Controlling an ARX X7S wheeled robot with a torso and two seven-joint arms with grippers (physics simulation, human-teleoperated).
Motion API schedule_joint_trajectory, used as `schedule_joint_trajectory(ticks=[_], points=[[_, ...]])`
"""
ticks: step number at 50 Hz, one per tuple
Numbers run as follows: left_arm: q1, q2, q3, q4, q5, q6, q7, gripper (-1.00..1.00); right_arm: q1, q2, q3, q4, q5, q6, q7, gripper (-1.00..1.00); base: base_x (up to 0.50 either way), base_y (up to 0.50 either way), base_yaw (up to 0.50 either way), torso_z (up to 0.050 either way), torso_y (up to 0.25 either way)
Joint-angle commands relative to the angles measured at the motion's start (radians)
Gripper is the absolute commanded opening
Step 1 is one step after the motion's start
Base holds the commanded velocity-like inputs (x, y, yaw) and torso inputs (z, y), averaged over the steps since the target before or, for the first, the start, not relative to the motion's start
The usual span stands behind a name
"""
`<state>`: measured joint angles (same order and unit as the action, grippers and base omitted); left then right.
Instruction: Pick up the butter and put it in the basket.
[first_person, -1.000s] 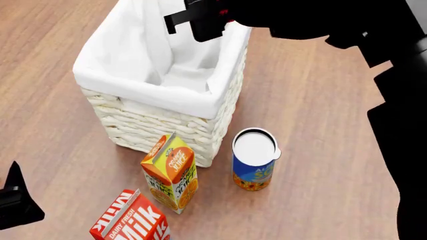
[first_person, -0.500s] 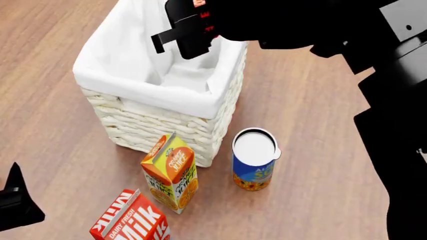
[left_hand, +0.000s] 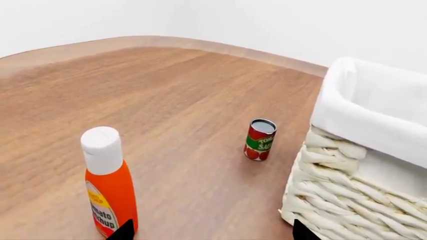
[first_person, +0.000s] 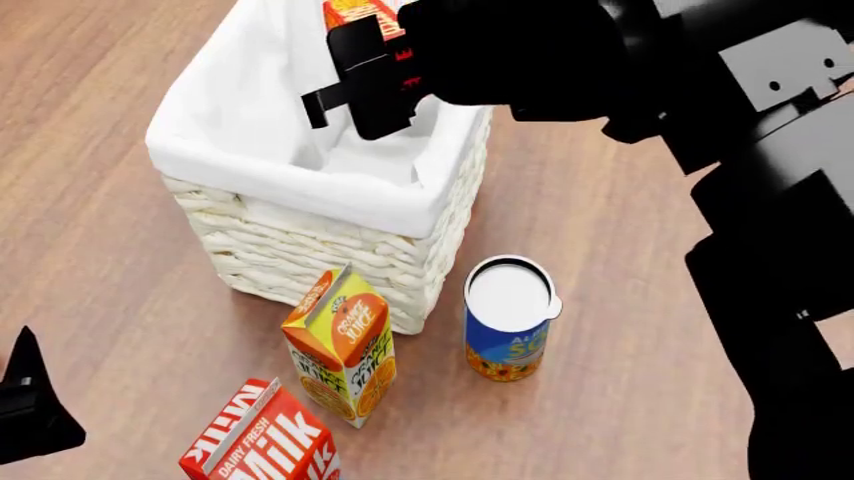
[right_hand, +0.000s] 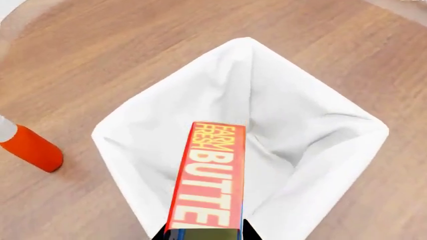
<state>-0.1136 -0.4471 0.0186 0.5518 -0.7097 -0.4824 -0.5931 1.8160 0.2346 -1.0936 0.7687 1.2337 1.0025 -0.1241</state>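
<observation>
Carrying step, late stage: the right tool (first_person: 380, 70) is clamped on the butter (right_hand: 207, 180), holding it by its near end, long side pointing out over the basket (first_person: 334, 190). Right wrist view shows the red box with white lettering hanging directly above the white-lined opening, liner floor visible on the left, right and far sides of it. Head view shows only the box's yellow-orange end (first_person: 354, 12) poking past the black tool, above the basket's far part.

Butter is not yet in the basket; it is above the rim, apart from the liner.

Left tool (left_hand: 210, 235): only two dark tips show at the wrist view's edge, with a gap between them, so it looks spread and empty. It sits low near the ketchup bottle (left_hand: 107, 185), off to the basket's side; a tomato sauce can (left_hand: 260, 139) stands near the wicker wall.

Also on the counter (first_person: 627, 260): juice carton (first_person: 342, 345), Milk carton (first_person: 260, 440), blue can (first_person: 509, 330), all in front of the basket, clear of the drop.

Next move, by my reading: lower slightly if wanted, then spread the right tool so the box falls inside. Position looks centred enough; main risk is the long box catching on the folded liner.
</observation>
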Motion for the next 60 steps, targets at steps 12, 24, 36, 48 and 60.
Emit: schedule_joint_trajectory(ticks=[12, 24, 36, 48, 60], points=[[0.006, 0.057, -0.077, 0.021, 0.017, -0.035, 0.063, 1.0, 0.006, -0.041, 0.042, 0.043, -0.041, -0.008, -0.088, -1.0, 0.0, 0.0, 0.0, 0.001, 0.002], [0.005, 0.055, -0.075, 0.022, 0.013, -0.036, 0.058, 1.0, 0.0, -0.054, 0.029, 0.068, -0.043, -0.003, -0.127, -1.0, 0.0, 0.0, 0.0, 0.001, 0.001], [0.01, 0.049, -0.085, 0.034, -0.005, -0.042, 0.05, 1.0, 0.002, -0.085, 0.011, 0.12, -0.092, -0.101, -0.194, -1.0, 0.0, 0.0, 0.0, 0.0, 0.001], [0.016, 0.046, -0.083, 0.042, -0.008, -0.041, 0.046, 1.0, -0.008, -0.067, 0.024, 0.092, -0.082, -0.111, -0.178, -1.0, 0.0, 0.0, 0.0, 0.001, 0.002], [0.014, 0.044, -0.083, 0.038, -0.016, -0.037, 0.048, 1.0, 0.0, -0.077, 0.029, 0.112, -0.105, -0.17, -0.172, 1.0, 0.0, 0.0, 0.0, 0.0, 0.001]])
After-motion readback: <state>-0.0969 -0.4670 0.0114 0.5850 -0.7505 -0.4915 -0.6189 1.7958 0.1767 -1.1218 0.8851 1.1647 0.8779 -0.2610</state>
